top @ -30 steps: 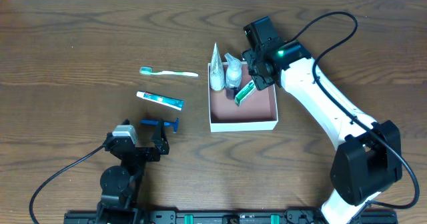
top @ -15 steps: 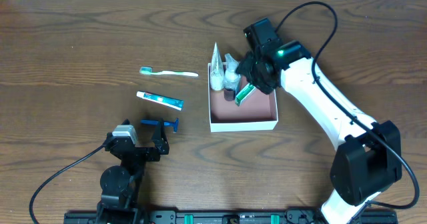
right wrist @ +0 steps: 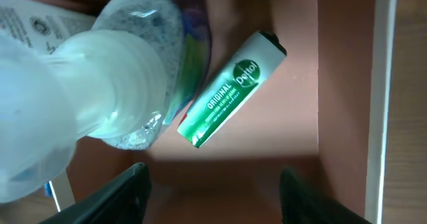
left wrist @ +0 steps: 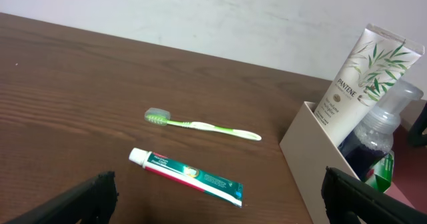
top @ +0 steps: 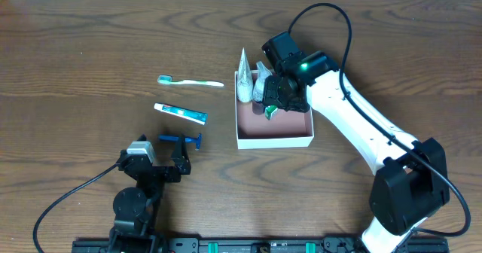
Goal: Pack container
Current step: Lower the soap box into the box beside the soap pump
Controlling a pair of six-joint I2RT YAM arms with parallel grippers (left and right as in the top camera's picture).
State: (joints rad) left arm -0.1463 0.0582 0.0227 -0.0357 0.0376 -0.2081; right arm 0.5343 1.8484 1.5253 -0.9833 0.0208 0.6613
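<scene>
Open, empty right pincer above container, green tube just ahead, left pincer wide over worktop.

The dark brown wooden table shows long, streaky grain under a low satin sheen. The shallow square container has thin white walls that look like matt card, and its pinkish-brown inside is flat and dull. The small green tube with white lettering is smooth, glossy plastic. The clear pump bottle is shiny see-through plastic. The tall white tube printed with green leaves looks smooth and softly glossy. The green-and-white toothbrush and white-and-green toothpaste tube are smooth plastic.
</scene>
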